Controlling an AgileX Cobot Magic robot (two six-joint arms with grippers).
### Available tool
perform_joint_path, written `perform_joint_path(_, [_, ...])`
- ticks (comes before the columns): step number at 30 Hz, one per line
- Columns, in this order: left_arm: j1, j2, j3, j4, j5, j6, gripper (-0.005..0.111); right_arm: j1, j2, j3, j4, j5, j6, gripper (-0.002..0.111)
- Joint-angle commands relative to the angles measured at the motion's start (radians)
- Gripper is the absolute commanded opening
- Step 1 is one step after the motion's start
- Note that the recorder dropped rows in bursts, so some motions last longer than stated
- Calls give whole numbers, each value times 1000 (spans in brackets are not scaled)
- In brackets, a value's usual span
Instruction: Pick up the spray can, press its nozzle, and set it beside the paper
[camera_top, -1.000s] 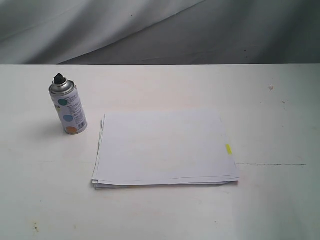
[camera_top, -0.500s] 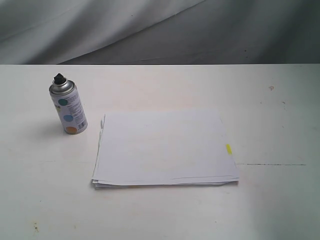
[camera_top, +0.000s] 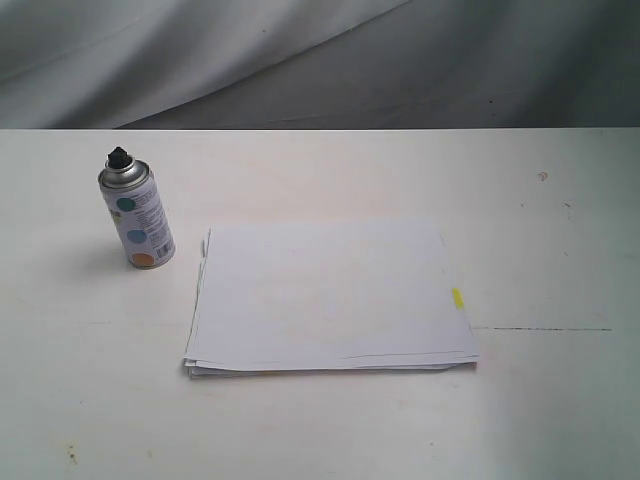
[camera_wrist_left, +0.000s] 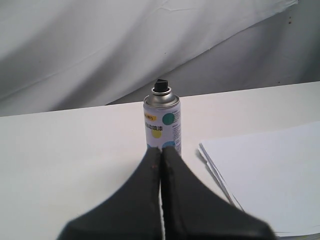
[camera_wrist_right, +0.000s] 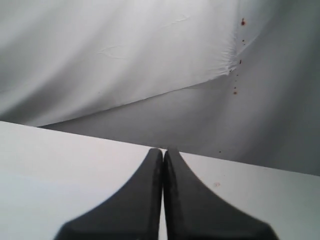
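Black and pressed flat together with nothing between them, the left gripper (camera_wrist_left: 160, 149) points toward the spray can (camera_wrist_left: 162, 125), which stands upright on the white table (camera_top: 560, 250) beyond its tips; the right gripper (camera_wrist_right: 163, 150) is likewise closed and empty above the tabletop. Nearest in the exterior view lies the paper (camera_top: 330, 295), a yellow tab (camera_top: 456, 298) on its right edge, and behind its left corner, near but apart, the can carries its black nozzle (camera_top: 119, 156) on top. Grey cloth (camera_top: 300, 60) hangs past the table's far edge.
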Motion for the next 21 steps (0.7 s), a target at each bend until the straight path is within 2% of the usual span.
perform_joint_path(1, [0, -1, 4, 3, -1, 0, 0, -2, 0, 70, -325, 8, 350, 0])
perform_joint_path(7, [0, -3, 4, 3, -1, 0, 0, -2, 0, 73, -390, 50, 415, 0])
perform_joint_path(21, [0, -3, 4, 3, -1, 0, 0, -2, 0, 73, -390, 54, 415, 0])
